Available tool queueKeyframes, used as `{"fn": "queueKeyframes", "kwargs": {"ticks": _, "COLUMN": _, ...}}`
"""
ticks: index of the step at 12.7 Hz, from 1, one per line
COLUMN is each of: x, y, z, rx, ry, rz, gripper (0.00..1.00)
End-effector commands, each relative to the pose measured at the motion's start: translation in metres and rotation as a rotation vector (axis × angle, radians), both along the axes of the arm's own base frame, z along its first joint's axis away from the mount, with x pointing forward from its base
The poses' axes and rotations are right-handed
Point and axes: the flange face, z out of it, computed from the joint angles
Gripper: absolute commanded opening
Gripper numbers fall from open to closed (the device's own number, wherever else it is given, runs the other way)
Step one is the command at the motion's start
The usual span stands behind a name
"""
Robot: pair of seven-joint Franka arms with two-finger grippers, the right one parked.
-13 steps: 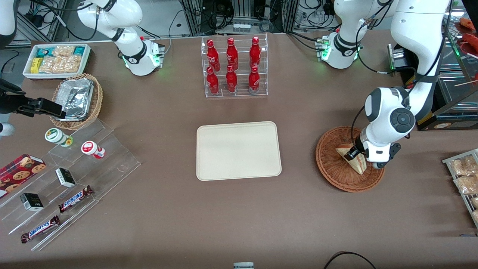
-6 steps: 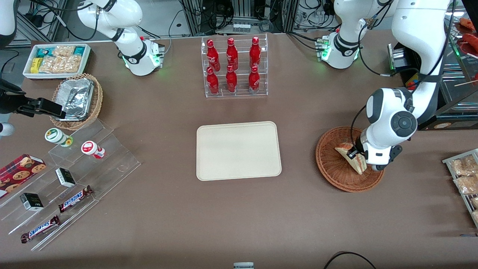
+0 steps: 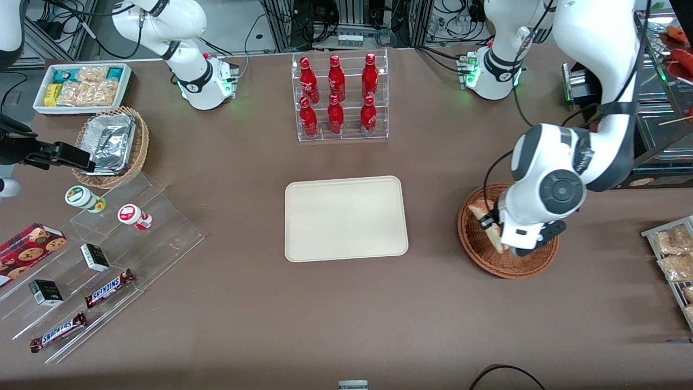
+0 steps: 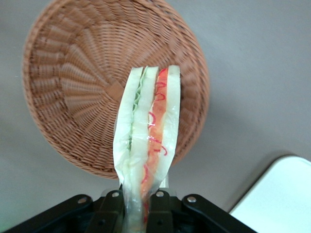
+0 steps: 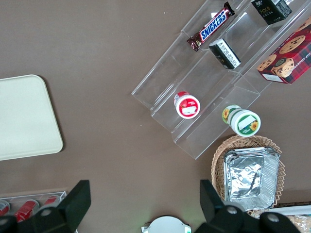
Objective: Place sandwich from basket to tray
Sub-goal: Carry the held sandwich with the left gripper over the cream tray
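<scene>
The clear-wrapped sandwich (image 4: 148,136) is a pale wedge with red and green filling, and my gripper (image 4: 138,201) is shut on its narrow end. It hangs lifted above the reddish-brown wicker basket (image 4: 73,92). In the front view the gripper (image 3: 495,230) holds the sandwich (image 3: 483,215) over the basket (image 3: 487,257), at the rim that faces the tray. The cream-beige tray (image 3: 346,218) lies flat in the middle of the table, bare, and its corner (image 4: 279,196) shows in the wrist view.
A clear rack of red bottles (image 3: 339,97) stands farther from the front camera than the tray. A wire rack of bagged snacks (image 3: 674,254) sits at the working arm's end. Acrylic steps with candy bars (image 3: 108,254) lie toward the parked arm's end.
The gripper has lifted the sandwich out of the basket and carried it toward the tray; the sandwich is now over the basket's tray-side rim.
</scene>
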Motion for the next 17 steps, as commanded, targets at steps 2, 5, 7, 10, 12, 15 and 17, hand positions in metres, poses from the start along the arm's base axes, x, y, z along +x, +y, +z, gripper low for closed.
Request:
{"fn": "queueKeyframes", "kwargs": {"ticks": 2, "x": -0.013, "y": -0.076, "z": 0.002, "rx": -0.066, "ry": -0.016, "rz": -0.087, "gripper": 0.0}}
{"fn": "queueKeyframes", "kwargs": {"ticks": 5, "x": -0.036, "y": -0.149, "z": -0.01, "rx": -0.12, "ry": -0.066, "rz": -0.17, "gripper": 0.0}}
{"fn": "queueKeyframes", "kwargs": {"ticks": 7, "x": -0.057, "y": -0.196, "z": -0.021, "rx": -0.147, "ry": -0.082, "rz": -0.223, "gripper": 0.0}}
{"fn": "queueKeyframes", "kwargs": {"ticks": 10, "x": -0.081, "y": -0.257, "z": -0.045, "rx": -0.17, "ry": -0.113, "rz": -0.294, "gripper": 0.0}}
{"fn": "queueKeyframes", "kwargs": {"ticks": 12, "x": -0.085, "y": -0.294, "z": -0.056, "rx": -0.168, "ry": -0.121, "rz": -0.257, "gripper": 0.0}}
{"fn": "queueKeyframes", "kwargs": {"ticks": 15, "x": -0.095, "y": -0.339, "z": -0.071, "rx": -0.168, "ry": -0.136, "rz": -0.235, "gripper": 0.0}}
{"fn": "queueKeyframes", "kwargs": {"ticks": 17, "x": -0.086, "y": -0.35, "z": -0.081, "rx": -0.177, "ry": -0.144, "rz": -0.226, "gripper": 0.0}}
